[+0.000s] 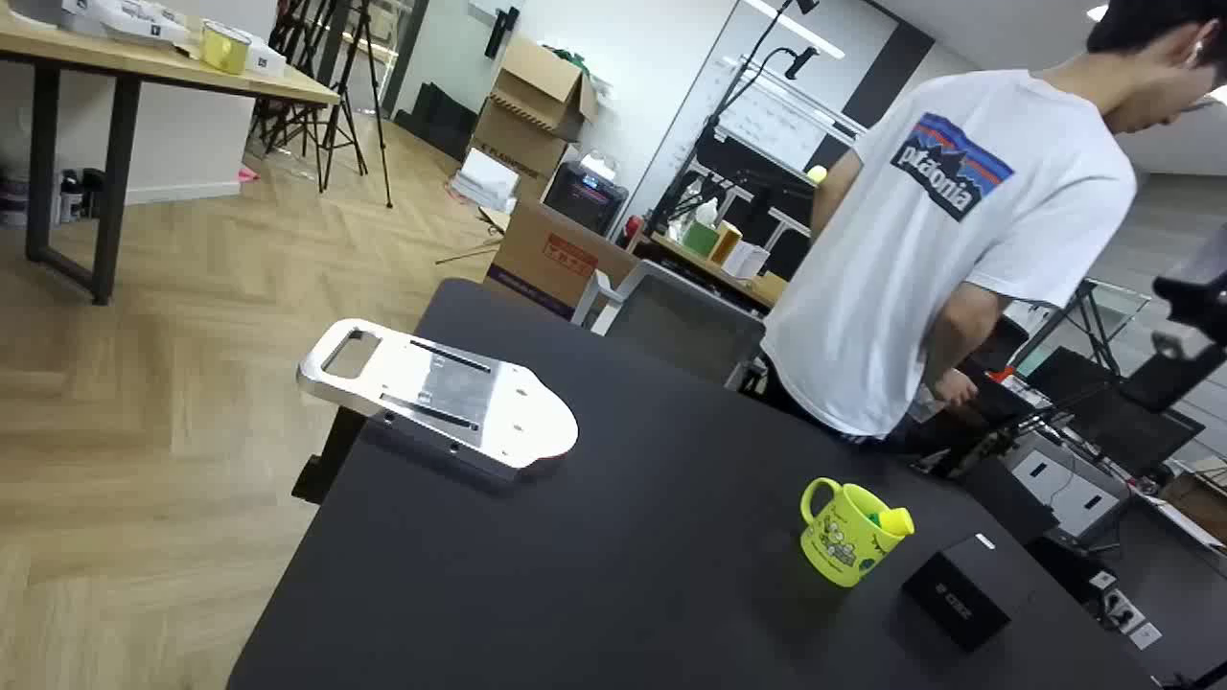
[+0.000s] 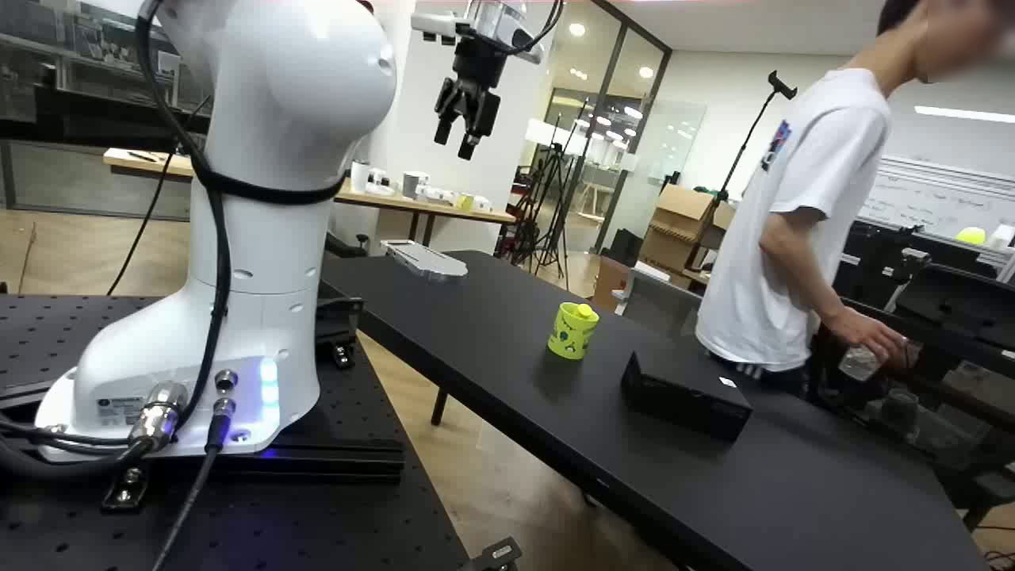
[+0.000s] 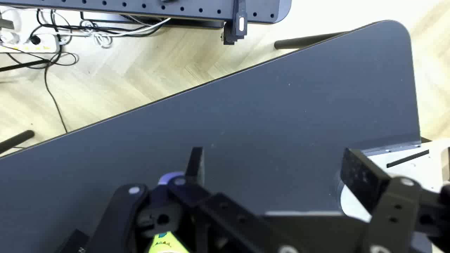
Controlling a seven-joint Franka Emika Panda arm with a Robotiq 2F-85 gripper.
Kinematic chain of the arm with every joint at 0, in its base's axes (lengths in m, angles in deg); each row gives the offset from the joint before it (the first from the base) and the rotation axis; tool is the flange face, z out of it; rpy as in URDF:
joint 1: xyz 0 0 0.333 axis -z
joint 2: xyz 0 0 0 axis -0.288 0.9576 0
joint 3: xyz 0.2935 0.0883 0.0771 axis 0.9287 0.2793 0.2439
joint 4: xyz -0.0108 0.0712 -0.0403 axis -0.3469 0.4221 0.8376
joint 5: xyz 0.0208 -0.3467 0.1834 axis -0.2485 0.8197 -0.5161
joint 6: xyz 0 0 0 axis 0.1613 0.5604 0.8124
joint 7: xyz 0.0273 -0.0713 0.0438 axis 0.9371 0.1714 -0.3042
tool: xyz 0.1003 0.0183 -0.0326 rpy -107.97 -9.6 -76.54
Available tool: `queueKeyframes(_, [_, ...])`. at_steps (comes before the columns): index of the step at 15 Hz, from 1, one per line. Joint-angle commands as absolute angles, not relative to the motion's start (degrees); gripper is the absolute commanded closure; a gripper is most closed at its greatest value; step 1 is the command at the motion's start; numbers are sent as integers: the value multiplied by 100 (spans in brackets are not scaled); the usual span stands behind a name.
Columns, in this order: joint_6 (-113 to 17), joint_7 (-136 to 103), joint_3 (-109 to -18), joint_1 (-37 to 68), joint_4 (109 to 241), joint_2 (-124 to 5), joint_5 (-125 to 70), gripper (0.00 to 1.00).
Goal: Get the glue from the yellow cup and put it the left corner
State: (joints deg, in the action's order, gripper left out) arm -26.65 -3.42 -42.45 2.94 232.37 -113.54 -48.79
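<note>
The yellow cup (image 1: 837, 540) stands upright on the black table, and it also shows in an exterior view (image 2: 566, 339). Its handle shows in an exterior view. The glue leans inside the cup, its yellow cap (image 1: 897, 521) sticking out over the rim; the cap also shows in an exterior view (image 2: 584, 310). The glue's lower part is hidden in the cup. My gripper (image 2: 457, 136) is high above the table, open and empty, apart from the cup. In the wrist view my gripper (image 3: 281, 172) has wide-set fingers, and a piece of the cup (image 3: 167, 243) shows behind them at the bottom edge.
A small black box (image 1: 968, 589) stands beside the cup. A white flat tray-like device (image 1: 451, 388) lies at a table end, partly overhanging the edge. The black table (image 3: 263, 105) has a rounded corner. A person (image 2: 801, 222) stands at the table's side, near a chair (image 1: 676, 316).
</note>
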Motion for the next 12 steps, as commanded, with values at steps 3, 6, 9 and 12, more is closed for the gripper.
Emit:
queueKeyframes(3, [-2657, -334, -4262, 279, 23230, -11349, -4866, 0])
queueKeyframes(6, [-2657, -334, -4262, 279, 23230, -11349, -4866, 0])
queueKeyframes(9, [-2657, -334, -4262, 279, 23230, -11349, -4866, 0])
queueKeyframes(12, [-3010, -623, -4495, 601, 23313, -11254, -4500, 0])
